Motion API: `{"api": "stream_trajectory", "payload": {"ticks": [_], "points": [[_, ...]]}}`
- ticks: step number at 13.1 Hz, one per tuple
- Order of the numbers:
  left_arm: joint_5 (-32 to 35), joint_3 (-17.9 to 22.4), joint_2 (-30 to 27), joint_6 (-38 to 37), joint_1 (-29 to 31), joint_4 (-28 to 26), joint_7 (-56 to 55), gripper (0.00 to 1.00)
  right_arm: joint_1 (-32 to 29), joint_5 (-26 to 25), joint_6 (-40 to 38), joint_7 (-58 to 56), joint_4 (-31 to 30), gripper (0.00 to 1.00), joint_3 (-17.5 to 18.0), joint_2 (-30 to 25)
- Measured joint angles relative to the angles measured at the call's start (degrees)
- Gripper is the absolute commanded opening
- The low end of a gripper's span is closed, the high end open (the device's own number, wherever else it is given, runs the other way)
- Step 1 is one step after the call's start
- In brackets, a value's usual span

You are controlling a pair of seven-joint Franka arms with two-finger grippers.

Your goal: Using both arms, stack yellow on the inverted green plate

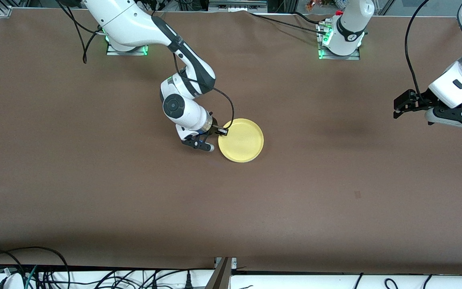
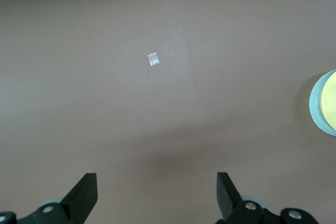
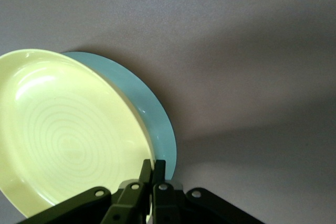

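Right gripper (image 1: 222, 131): clamped on yellow plate (image 1: 242, 140) rim | yellow plate: apparently resting on green plate (image 3: 149, 111) | Left gripper (image 1: 400, 107): fingers apart, waiting above table (image 1: 94, 180).

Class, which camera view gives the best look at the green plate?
The right wrist view: the green plate shows as a broad crescent under the yellow plate. The left wrist view catches only a thin edge; in the front view the yellow plate hides it.
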Motion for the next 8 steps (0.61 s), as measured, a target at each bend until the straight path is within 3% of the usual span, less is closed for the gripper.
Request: {"api": "stream_trajectory", "payload": {"ticks": [5, 8], "points": [[0.3, -1.0, 0.0, 1.0, 0.0, 0.0, 0.2, 1.0, 0.0, 0.0, -0.8, 2.4, 1.0, 1.0, -0.6, -2.2], [0.3, -1.0, 0.0, 1.0, 0.2, 0.0, 0.2, 1.0, 0.0, -2.3, -13.8, 0.0, 5.9, 1.0, -6.5, -6.7]]}}
